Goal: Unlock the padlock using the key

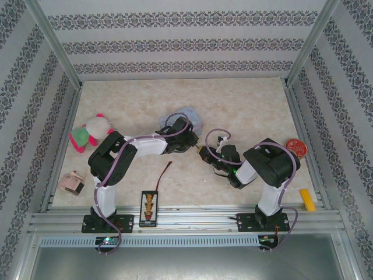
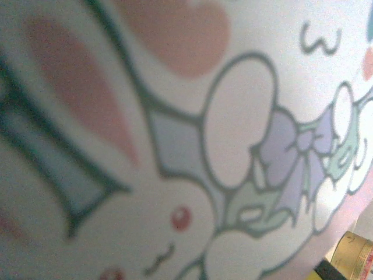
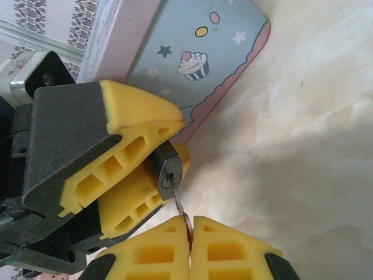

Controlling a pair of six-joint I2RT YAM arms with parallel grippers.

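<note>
The tiny dark padlock (image 3: 168,169) sits pinched between the yellow fingers of my left gripper (image 3: 175,140), which is shut on it, keyhole end facing my right gripper. My right gripper (image 3: 190,230) is shut on the thin silvery key (image 3: 179,205), whose tip sits in the keyhole. The shackle is hidden by the fingers. From above, the left gripper (image 1: 195,143) and right gripper (image 1: 206,155) meet tip to tip at mid-table, just in front of the light-blue tin (image 1: 189,118).
The tin (image 3: 198,58) lies close behind the padlock; its cartoon lid (image 2: 192,146) is blurred and very near the left wrist camera. A plush toy (image 1: 93,131), pink object (image 1: 71,182), black strip with orange marks (image 1: 148,208), dark wire (image 1: 166,172), red disc (image 1: 296,146) and yellow piece (image 1: 307,199) lie around.
</note>
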